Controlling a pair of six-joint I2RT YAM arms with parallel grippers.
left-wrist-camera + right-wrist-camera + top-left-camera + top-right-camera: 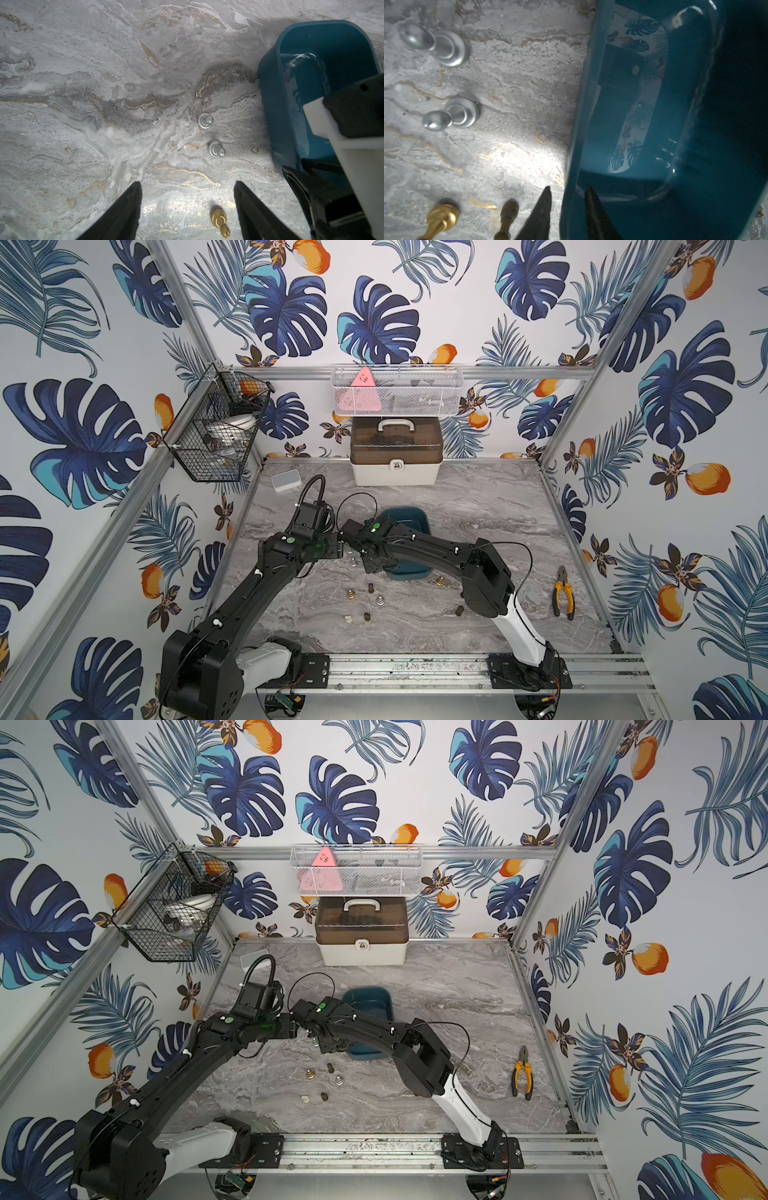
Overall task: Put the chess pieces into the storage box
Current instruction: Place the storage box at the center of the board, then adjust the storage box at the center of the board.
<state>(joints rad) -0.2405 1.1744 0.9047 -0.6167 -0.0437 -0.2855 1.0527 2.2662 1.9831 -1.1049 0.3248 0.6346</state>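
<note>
Pawns (205, 121), two silver, are standing just beside the teal storage box (405, 516), mid-table, away from every edge. Left gripper (187, 182) is hanging wide and empty over a gold chess piece (219, 221). Right gripper (568, 187) is straddling the box's wall, jaws narrowly apart.

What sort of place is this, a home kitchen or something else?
Probably a robot test booth, not a home: a left arm and right arm mounted on a metal rail, a metal frame with wallpapered walls, and a marble-look table.
</note>
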